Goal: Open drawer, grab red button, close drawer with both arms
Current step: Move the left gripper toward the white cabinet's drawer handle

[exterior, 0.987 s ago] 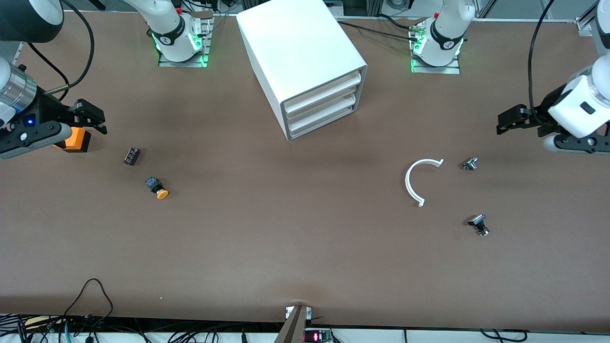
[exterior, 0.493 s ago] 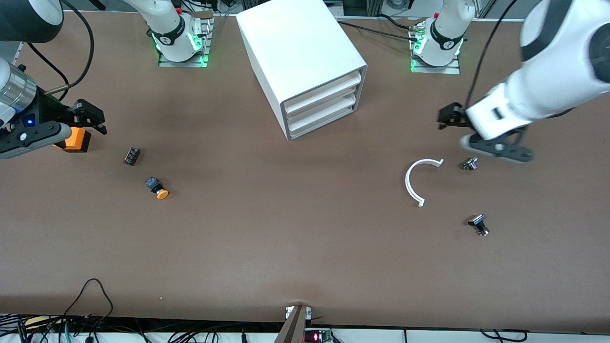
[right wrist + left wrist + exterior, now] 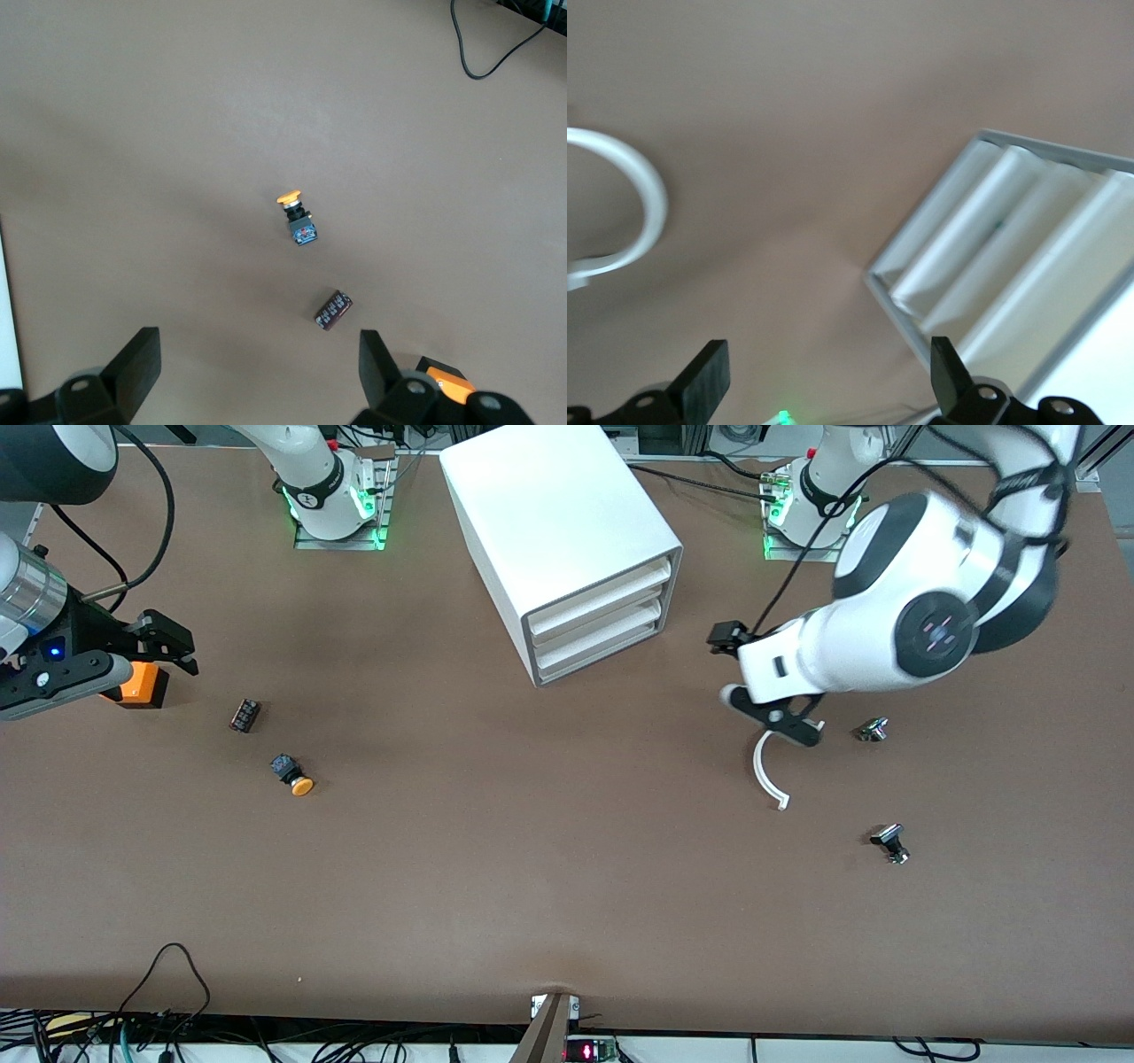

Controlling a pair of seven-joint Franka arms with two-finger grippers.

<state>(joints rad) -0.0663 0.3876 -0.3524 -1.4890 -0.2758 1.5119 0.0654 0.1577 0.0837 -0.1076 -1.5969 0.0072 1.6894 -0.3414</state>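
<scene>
The white cabinet [image 3: 567, 540] stands on the worktop [image 3: 532, 868] between the arms' bases, all three drawers [image 3: 595, 622] pushed in; no red-capped button shows. The left gripper [image 3: 728, 638] hangs with jaws released over the worktop beside the cabinet's front, above a white curved strip [image 3: 767, 775]. The right gripper [image 3: 164, 638] waits, jaws released, over an orange box [image 3: 142, 685] near an orange-capped button [image 3: 293, 774].

My brown table [image 3: 532, 886] carries a boxy white cabinet [image 3: 558, 540], a white plastic arc [image 3: 766, 775], an orange-capped button [image 3: 294, 775], an orange box [image 3: 142, 684] and small dark parts.
</scene>
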